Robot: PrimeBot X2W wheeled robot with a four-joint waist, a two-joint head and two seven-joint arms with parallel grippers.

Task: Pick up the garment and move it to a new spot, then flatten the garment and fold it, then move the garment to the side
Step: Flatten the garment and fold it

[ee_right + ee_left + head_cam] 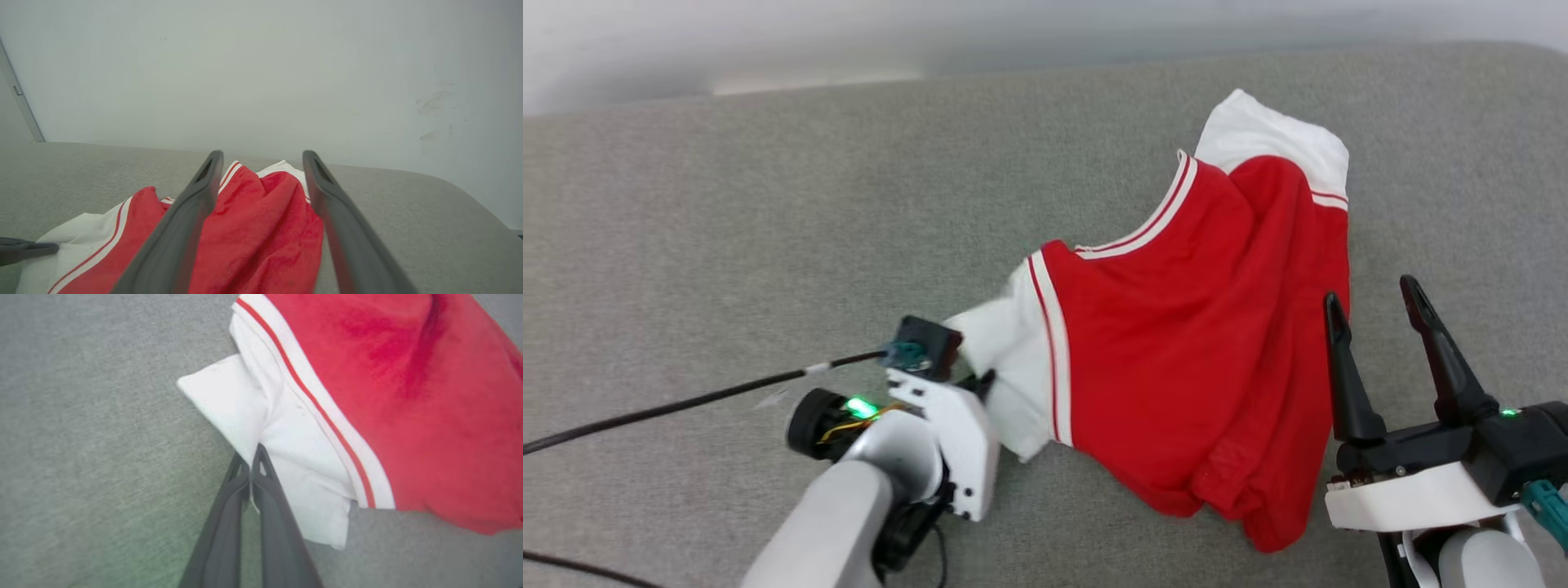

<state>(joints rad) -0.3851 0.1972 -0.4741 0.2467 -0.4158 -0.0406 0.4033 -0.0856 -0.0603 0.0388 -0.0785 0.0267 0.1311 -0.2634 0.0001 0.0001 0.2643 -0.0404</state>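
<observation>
Left gripper [250, 459] nearest: fingers pressed together, pinching white sleeve [229, 396]. Grey table top bears shirt [1176, 351], crumpled, mid-surface. Right gripper [1372, 292] spread, empty, just beside its red edge. Pick-up step; next likely calls for lifting without the thin cloth slipping.

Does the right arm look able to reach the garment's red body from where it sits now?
Probably yes. The right gripper stands open just beside the red edge of the garment, with nothing between them; the left gripper pinches the white sleeve on the other side.
</observation>
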